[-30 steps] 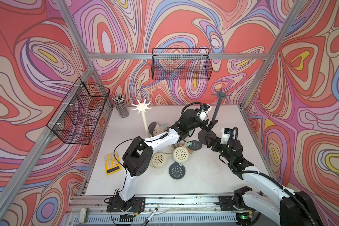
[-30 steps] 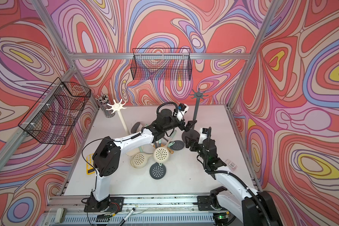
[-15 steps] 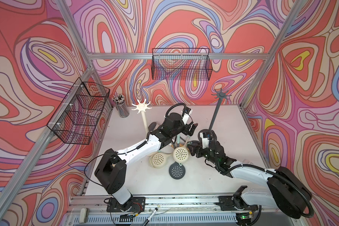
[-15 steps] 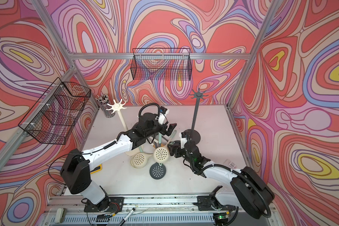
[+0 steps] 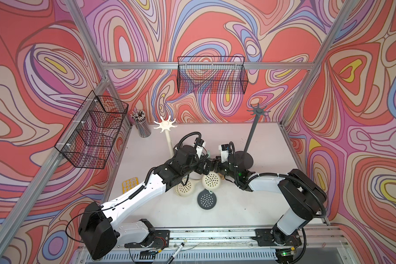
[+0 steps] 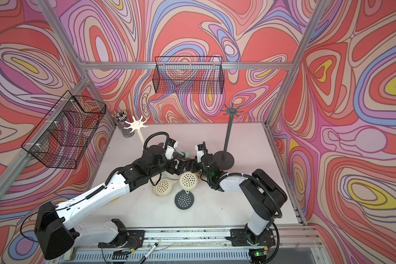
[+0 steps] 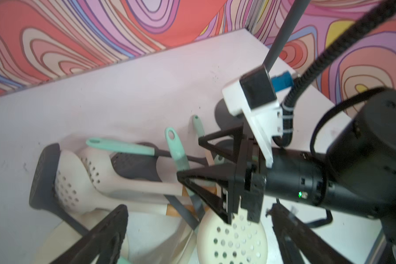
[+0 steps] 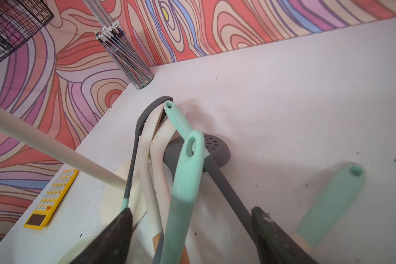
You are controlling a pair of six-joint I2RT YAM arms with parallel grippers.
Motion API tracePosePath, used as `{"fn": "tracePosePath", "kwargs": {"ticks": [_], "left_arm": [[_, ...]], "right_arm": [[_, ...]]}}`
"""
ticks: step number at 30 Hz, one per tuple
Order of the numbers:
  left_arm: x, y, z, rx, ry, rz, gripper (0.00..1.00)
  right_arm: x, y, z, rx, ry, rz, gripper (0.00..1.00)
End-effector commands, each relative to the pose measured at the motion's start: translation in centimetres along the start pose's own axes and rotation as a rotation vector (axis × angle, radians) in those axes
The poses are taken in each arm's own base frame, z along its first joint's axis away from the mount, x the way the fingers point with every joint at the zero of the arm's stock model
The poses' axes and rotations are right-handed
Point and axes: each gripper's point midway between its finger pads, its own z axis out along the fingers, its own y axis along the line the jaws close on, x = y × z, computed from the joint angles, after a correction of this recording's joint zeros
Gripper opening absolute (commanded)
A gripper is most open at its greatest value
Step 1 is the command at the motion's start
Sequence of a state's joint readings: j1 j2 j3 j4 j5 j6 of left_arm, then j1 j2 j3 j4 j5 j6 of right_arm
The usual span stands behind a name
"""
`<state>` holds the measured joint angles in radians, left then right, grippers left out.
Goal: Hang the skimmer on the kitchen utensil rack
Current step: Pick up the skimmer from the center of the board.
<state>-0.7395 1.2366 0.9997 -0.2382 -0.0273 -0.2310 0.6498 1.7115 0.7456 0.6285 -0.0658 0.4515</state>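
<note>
Mid-table, just left of the grey rack's [image 5: 247,160] round base, sat a messy heap of skimmers, and both arms were reaching into it from either side. The right gripper [image 8: 192,214] had its jaws spread apart with the mint-handled skimmer [image 8: 185,182] sticking up between them, handle tilted and hanging hole at the top. From the wrist view, neither finger looked to be touching it, so it wasn't on a rack yet.

The left gripper [image 7: 197,212] hovered over the same heap with its jaws about as wide as they go and nothing in them. Below the two grippers a cream skimmer head [image 5: 211,180] lay flat on the table, with a second cream head [image 5: 184,188] just left of it and a grey head [image 5: 206,199] nearer still.

The cream rack [image 5: 165,124] stood at the far left of the heap. A yellow calculator [image 5: 130,184] lay off to the left, and a cup of pens [image 5: 142,125] sat in the far left corner.
</note>
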Motion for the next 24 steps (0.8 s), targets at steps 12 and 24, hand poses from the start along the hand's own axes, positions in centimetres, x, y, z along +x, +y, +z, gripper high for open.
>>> {"fn": "tracePosePath", "kwargs": {"ticks": [12,24], "left_arm": [[5.2,3.3,-3.7,-0.156,0.203,-0.045,0.98],[5.1,3.8,-4.8,-0.153,0.155,-0.075,0.99]], "right_arm": [[-1.3,3.1,0.8,-0.144,-0.022,-0.079,0.25],[-7.3,8.4,-4.0,-0.316,-0.177,-0.182,0.09]]}}
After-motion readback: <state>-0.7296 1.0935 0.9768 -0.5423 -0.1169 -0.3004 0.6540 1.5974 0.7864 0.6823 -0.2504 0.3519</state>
